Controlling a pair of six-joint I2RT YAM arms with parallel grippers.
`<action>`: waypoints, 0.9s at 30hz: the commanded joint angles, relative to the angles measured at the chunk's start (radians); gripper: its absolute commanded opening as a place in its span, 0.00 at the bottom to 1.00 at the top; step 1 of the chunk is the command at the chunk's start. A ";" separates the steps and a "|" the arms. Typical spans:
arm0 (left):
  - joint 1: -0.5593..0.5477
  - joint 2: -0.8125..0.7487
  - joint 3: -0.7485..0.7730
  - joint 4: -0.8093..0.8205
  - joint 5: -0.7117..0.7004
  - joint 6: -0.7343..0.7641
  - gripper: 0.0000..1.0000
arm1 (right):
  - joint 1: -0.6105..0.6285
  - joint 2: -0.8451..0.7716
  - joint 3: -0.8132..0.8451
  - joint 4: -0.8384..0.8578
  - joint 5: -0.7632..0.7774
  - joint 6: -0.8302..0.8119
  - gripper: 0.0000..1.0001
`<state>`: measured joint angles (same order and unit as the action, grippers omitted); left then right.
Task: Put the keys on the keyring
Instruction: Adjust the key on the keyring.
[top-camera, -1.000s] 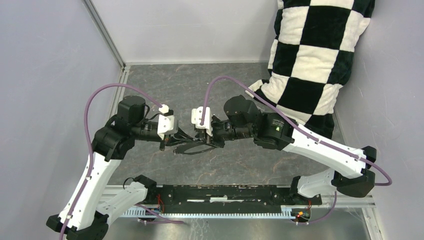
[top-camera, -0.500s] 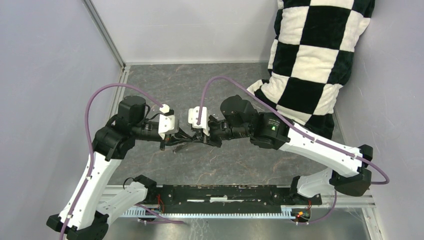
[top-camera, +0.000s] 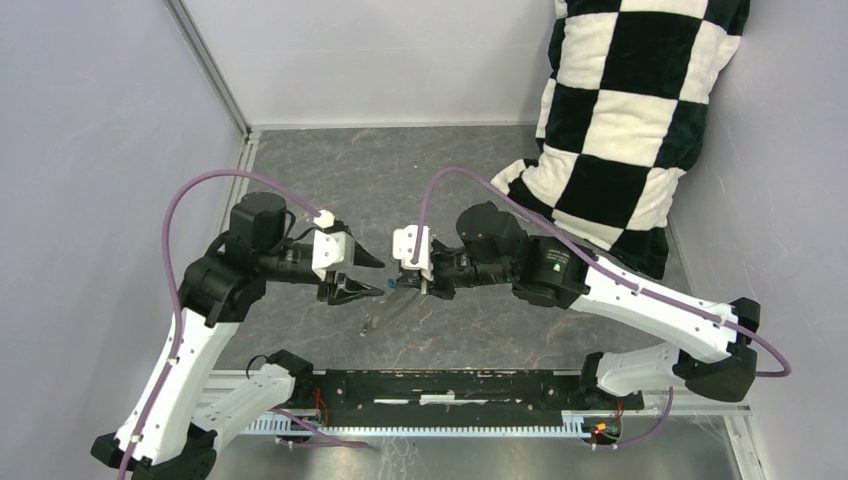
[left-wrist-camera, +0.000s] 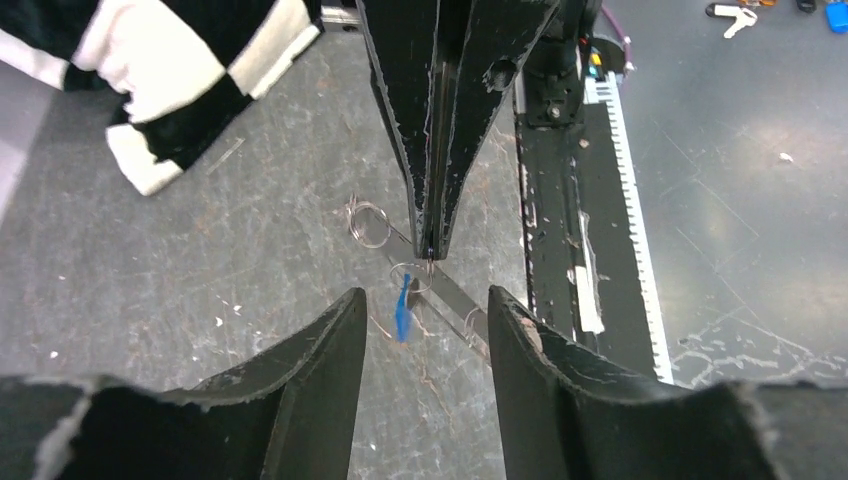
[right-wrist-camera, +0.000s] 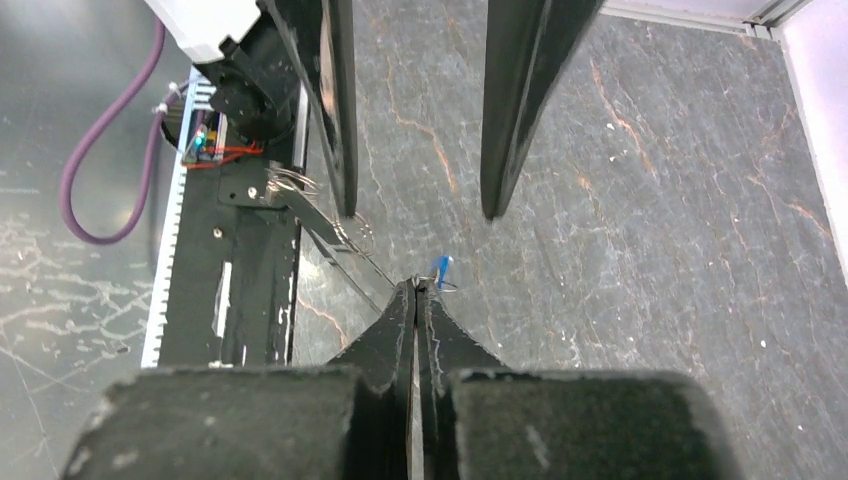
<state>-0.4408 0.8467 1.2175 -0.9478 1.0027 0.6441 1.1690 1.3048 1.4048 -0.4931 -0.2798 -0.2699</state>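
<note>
Over the grey table (top-camera: 330, 180), the keyring (right-wrist-camera: 318, 222) is pictured pinched in the tightly closed tips of the right gripper (right-wrist-camera: 415, 288). Its wire is seen as a small round loop at the tips, with a flat strip slanting away toward the tabletop. The blue key (left-wrist-camera: 402, 308) is caught just beside those tips (whether it is threaded on the wire cannot be told). The left gripper (left-wrist-camera: 425, 300) is held facing them, jaws parted about halfway, apart from both, with the key just ahead of the gap.
</note>
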 joint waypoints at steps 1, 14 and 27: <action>-0.003 -0.021 0.079 0.014 -0.037 -0.001 0.55 | -0.039 -0.078 -0.045 0.085 -0.072 -0.059 0.00; -0.003 -0.070 -0.112 0.138 0.037 0.096 0.52 | -0.101 -0.156 -0.250 0.392 -0.287 0.044 0.00; -0.003 -0.096 -0.116 0.152 0.034 0.032 0.45 | -0.104 -0.268 -0.578 1.012 -0.243 0.250 0.00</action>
<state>-0.4408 0.7685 1.1042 -0.8288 1.0256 0.7219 1.0702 1.0752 0.8623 0.2340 -0.5232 -0.0994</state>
